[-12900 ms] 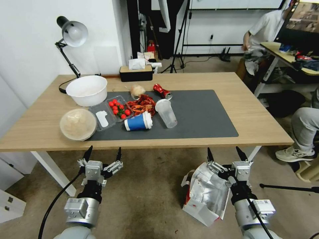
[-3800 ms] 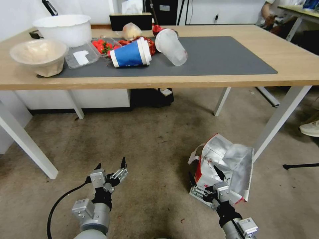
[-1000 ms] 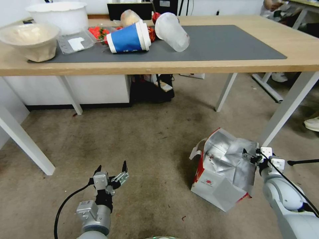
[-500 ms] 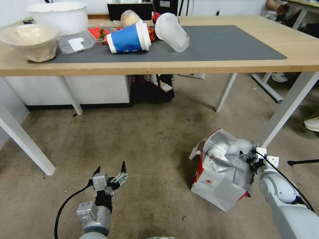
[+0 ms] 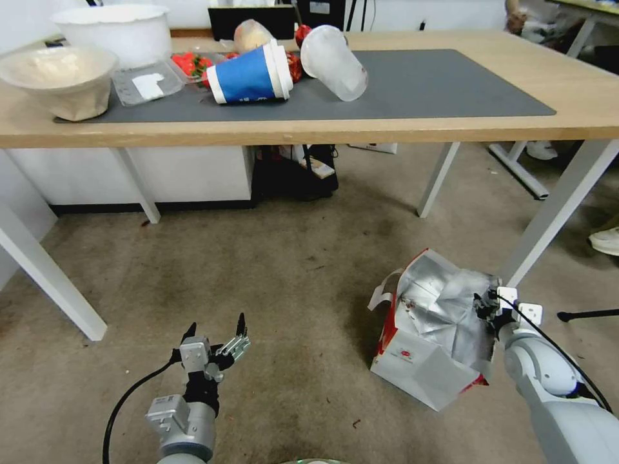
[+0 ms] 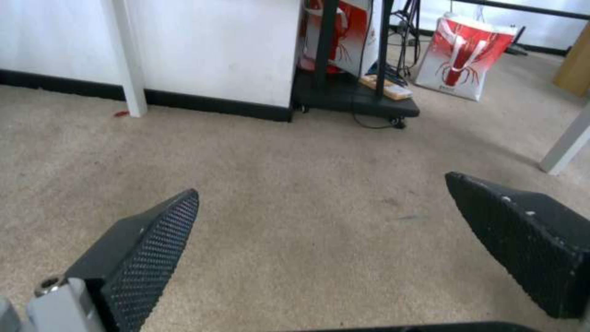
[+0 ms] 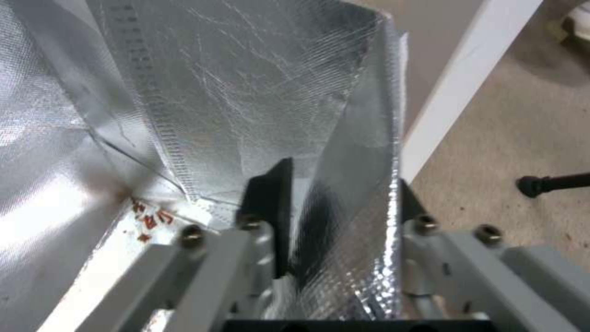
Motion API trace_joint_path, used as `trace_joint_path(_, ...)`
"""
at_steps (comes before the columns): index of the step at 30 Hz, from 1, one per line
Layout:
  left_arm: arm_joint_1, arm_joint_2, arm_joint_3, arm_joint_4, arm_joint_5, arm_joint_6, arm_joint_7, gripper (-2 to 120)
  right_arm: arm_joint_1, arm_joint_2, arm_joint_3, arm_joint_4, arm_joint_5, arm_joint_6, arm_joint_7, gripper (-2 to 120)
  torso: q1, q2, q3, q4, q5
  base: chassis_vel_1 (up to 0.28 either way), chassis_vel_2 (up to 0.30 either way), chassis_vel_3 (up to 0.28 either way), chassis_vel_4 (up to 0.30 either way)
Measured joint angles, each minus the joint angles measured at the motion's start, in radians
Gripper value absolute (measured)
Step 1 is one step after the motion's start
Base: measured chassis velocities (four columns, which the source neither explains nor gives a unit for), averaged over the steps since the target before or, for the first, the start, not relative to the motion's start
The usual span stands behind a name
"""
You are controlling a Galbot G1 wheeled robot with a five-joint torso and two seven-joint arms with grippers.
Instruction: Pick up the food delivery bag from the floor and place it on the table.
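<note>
The food delivery bag (image 5: 425,348) stands open on the floor (image 5: 290,270), white with red sides and a foil lining, beside a white leg of the table (image 5: 412,129). My right gripper (image 5: 485,307) is at the bag's right rim. In the right wrist view this gripper (image 7: 344,170) straddles the bag's (image 7: 233,83) foil wall. One finger is inside and one outside, partly closed, with a gap still showing. My left gripper (image 5: 216,330) hangs open low over bare floor (image 6: 295,152) to the bag's left, its fingers (image 6: 154,240) wide apart.
The table leg (image 5: 554,212) rises right behind the bag, with a black tripod foot (image 5: 587,314) just right of it. The tabletop's left half holds a blue cup (image 5: 248,74), a clear cup (image 5: 332,61) and bowls (image 5: 61,74). Another red and white bag (image 6: 464,60) stands under the table.
Over the last second the right gripper began closing on the bag's right rim and the foil there shifted a little. The left arm has stayed still.
</note>
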Motion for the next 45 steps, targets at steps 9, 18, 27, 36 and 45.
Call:
trace_joint_path(9, 0.003, 0.004, -0.008, 0.000, 0.003, -0.013, -0.006, 100, 0.008, -0.006, 0.005, -0.004, 0.011, 0.050, -0.034, 0, 0.000, 0.000, 0.000, 0.0000, 0.0000, 0.000, 0.000, 0.000, 0.000)
trace_joint_path(18, 0.000, 0.003, -0.013, -0.012, -0.013, -0.013, -0.013, 100, -0.060, -0.057, 0.039, 0.064, 0.057, 0.230, -0.305, 0, 0.000, 0.000, 0.000, -0.0001, -0.0001, 0.000, 0.000, 0.000, 0.000)
trace_joint_path(27, -0.007, 0.003, -0.026, -0.024, -0.030, -0.010, -0.018, 100, -0.093, -0.132, 0.057, 0.120, 0.152, 0.466, -0.695, 0, 0.000, 0.000, 0.000, -0.0001, -0.0002, 0.000, 0.000, 0.000, 0.000)
trace_joint_path(36, -0.011, -0.001, -0.044, -0.044, -0.043, -0.003, -0.029, 100, -0.071, -0.195, 0.051, 0.159, 0.264, 0.533, -1.065, 0, 0.000, 0.000, 0.000, 0.0000, 0.0001, 0.000, 0.000, 0.000, 0.000)
trace_joint_path(45, -0.007, -0.008, -0.054, -0.070, -0.081, -0.001, -0.036, 100, -0.050, -0.237, 0.031, 0.152, 0.504, 0.446, -1.364, 0, 0.000, 0.000, 0.000, 0.0000, 0.0000, 0.000, 0.000, 0.000, 0.000)
